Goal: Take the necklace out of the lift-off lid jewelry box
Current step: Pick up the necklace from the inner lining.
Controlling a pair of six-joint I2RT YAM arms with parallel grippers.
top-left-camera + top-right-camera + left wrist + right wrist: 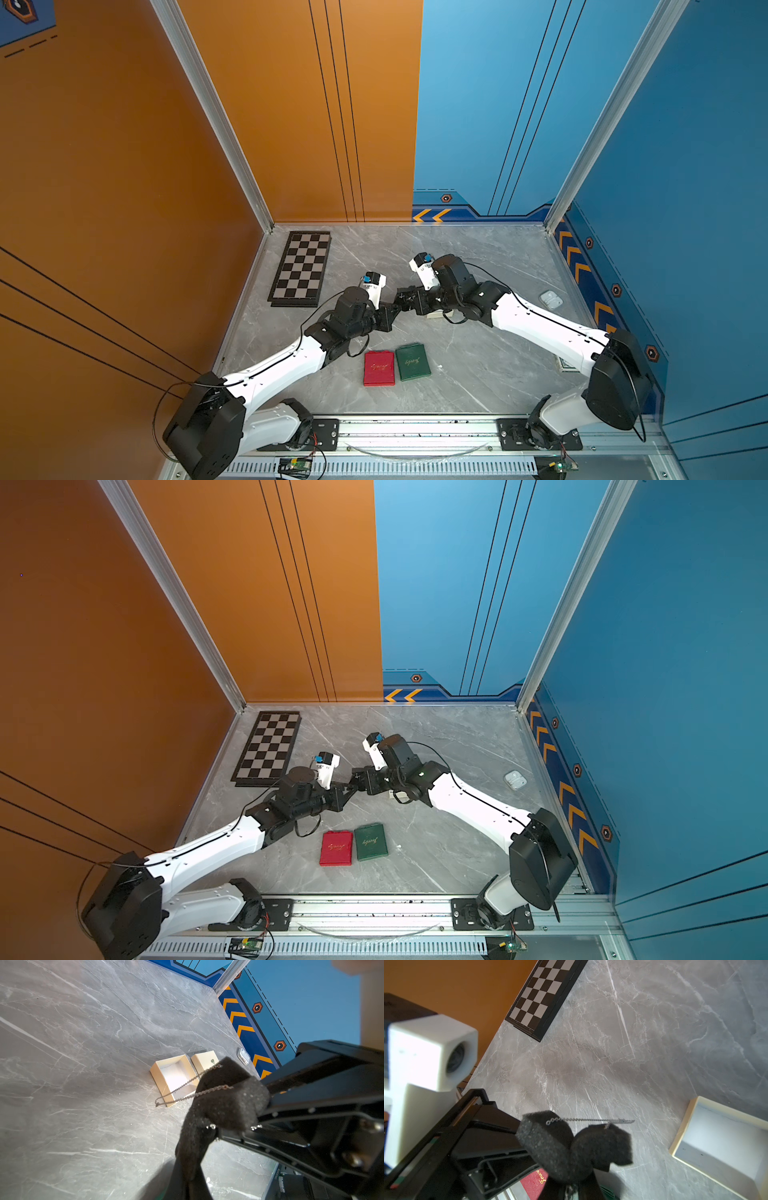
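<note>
Left pincer (189, 1164) shut on necklace (180, 1087)

From my console I count one chessboard (300, 268) far left, two flat cases near centre, one red (378, 368) and one green (412, 361), one small white case (550, 298) far right, one open cream box (172, 1072) with one lid (204, 1061), one necklace (591, 1119) and two arms, left (278, 368) and right (544, 328).

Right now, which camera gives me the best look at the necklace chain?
Left wrist view: the necklace hangs as an open loop off the black foam, with its links distinct. The right wrist view shows it edge-on, as one thin line across the foam. Both top views are too far off to show it.
</note>
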